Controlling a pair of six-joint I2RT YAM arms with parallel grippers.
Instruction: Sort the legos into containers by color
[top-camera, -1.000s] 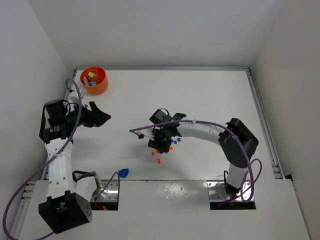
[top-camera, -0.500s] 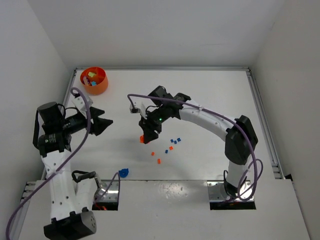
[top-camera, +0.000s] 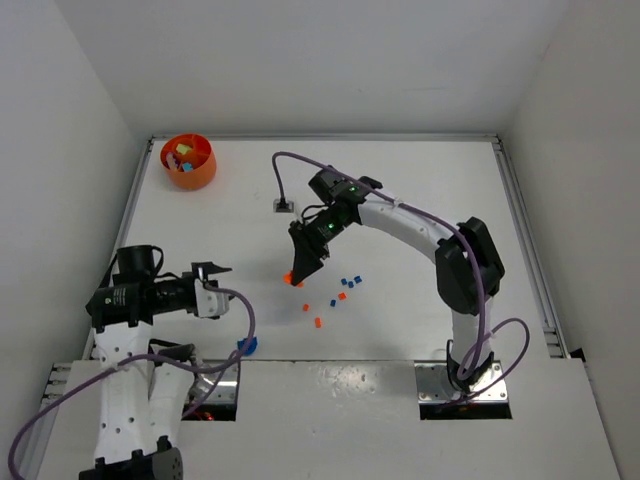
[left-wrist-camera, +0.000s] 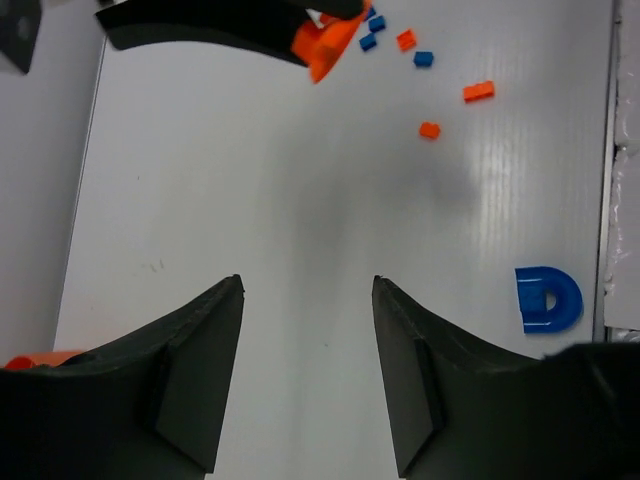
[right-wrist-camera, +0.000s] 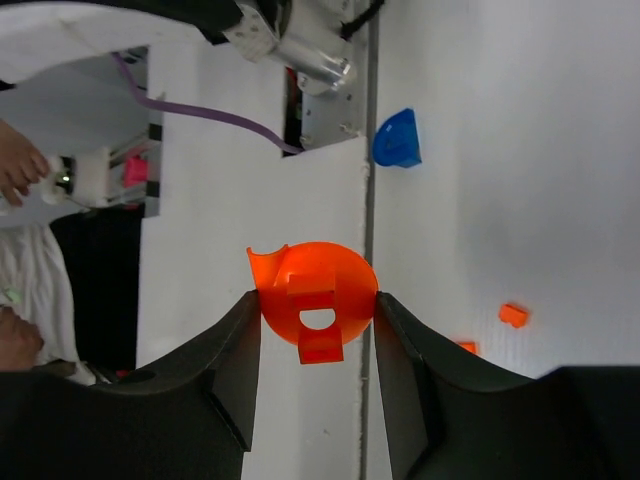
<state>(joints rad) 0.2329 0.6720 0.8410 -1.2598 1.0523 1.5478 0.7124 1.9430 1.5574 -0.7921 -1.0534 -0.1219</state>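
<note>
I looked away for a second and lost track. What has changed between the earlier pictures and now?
The right pincer rose from the loose legos shut on an orange rounded piece and carried it a little left. The left pincer, open and empty, swung back toward the near edge. The orange bowl and the blue D-shaped piece stayed put.

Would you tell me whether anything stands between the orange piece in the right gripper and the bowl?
Nothing visible does. The right gripper holds the orange piece mid-table, and the left gripper sits well off the line to the orange bowl.
</note>
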